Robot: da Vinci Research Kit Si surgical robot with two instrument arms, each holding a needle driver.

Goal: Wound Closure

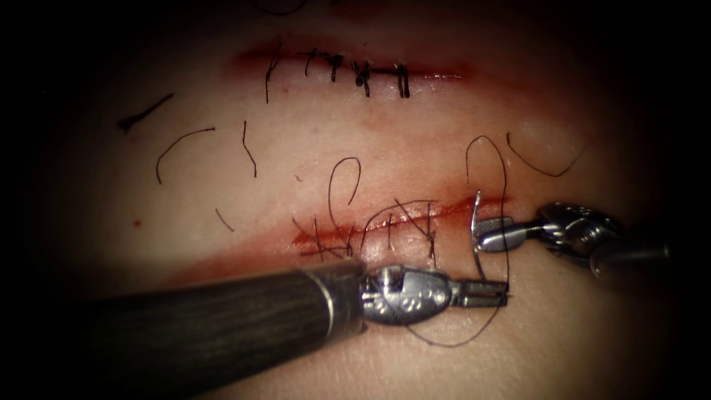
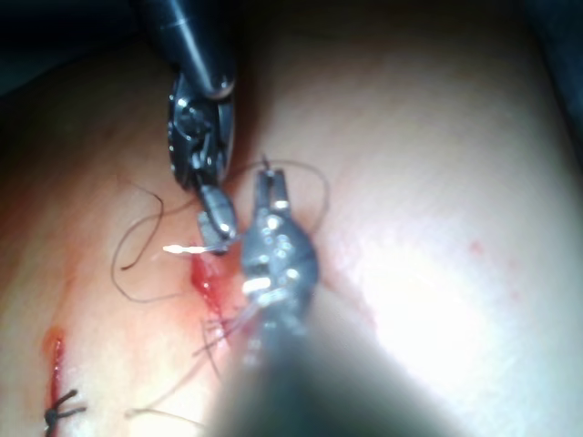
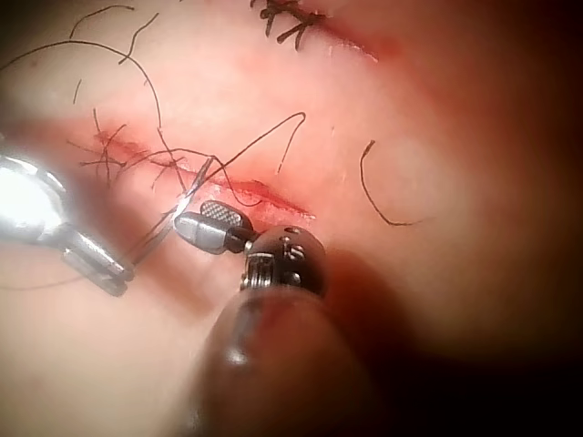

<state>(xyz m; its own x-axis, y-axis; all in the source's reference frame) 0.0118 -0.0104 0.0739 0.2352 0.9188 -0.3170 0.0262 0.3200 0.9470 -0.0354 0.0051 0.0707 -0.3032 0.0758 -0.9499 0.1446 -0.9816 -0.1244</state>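
Needle [image 1: 475, 237]: curved, steel, at right end of near cut [image 1: 385, 222], held near its tail end by left tool, right tool's jaws open at mid-curve; tip points up at cut edge, can't tell if in tissue [image 1: 222, 185]. Thread [image 1: 489, 178]: loops far of the needle, then down past left tool [image 1: 481, 294]. Left tool: near side of cut, jaws pressed together, holds needle near its tail end. Near cut: sutured on left part, red fluid [image 1: 244, 255] along it. Far cut [image 1: 355, 70]: stitched. Cut ends of thread [image 1: 181, 148] lie scattered at left.
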